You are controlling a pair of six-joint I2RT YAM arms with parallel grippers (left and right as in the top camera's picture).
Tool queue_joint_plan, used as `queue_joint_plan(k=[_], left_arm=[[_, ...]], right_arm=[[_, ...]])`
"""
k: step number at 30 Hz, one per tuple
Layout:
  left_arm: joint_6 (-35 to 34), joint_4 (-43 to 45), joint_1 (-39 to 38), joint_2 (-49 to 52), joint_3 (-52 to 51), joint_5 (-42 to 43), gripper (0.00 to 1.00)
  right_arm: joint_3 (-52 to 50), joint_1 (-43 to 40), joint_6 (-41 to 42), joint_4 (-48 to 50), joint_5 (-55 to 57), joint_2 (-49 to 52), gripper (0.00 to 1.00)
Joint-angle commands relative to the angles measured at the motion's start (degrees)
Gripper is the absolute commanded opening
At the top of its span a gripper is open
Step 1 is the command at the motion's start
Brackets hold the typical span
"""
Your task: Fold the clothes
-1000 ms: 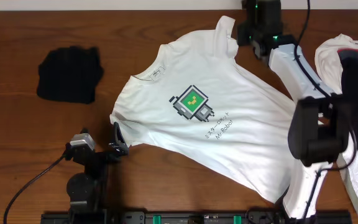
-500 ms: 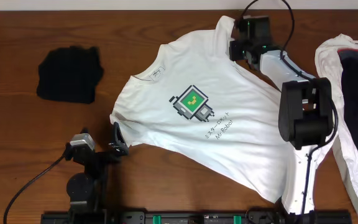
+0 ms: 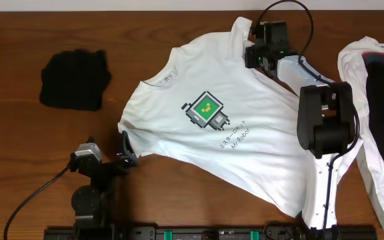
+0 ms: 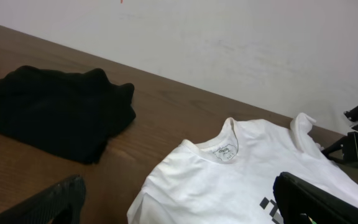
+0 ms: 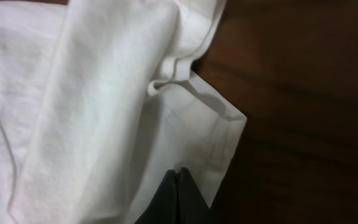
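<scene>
**Subject.** The white T-shirt is lying print-up on the table. Its long axis is running diagonally from the collar at the far left to the hem at the near right, and its far sleeve is sticking out toward the far edge.

**Right arm.** The right gripper is sitting at the root of that sleeve with its fingertips pressed fully together. In the right wrist view the sleeve hem is lying just beyond the tips. Whether any cloth is being pinched cannot be told.

**Left arm.** The left gripper is hanging at the near left, fingers spread wide and holding nothing. It is facing the collar, just beside the near sleeve.

**Other items.** A black garment is lying in a compact heap at the far left. More clothes are waiting at the right edge.

**Judgement.** The right arm is standing nearer the far sleeve and the left arm nearer the near one. A sleeve fold would be travelling across the long axis.
</scene>
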Motion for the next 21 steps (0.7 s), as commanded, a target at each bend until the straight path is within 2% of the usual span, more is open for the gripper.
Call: queue_joint_plan(k=[1, 13, 21], left_arm=[[0.48, -1.86, -0.02, -0.28, -0.92, 1.05, 0.98], [0.48, -1.86, -0.02, -0.28, -0.92, 1.05, 0.98], [0.48, -1.86, -0.02, -0.28, -0.92, 1.05, 0.98]], right_arm=[[-0.52, -0.85, 0.94, -2.71, 6.38, 1.66, 0.01], [-0.5, -4.22, -1.44, -5.49, 15.78, 1.64, 0.01], [-0.22, -4.63, -1.84, -5.4, 16.65, 1.18, 0.01]])
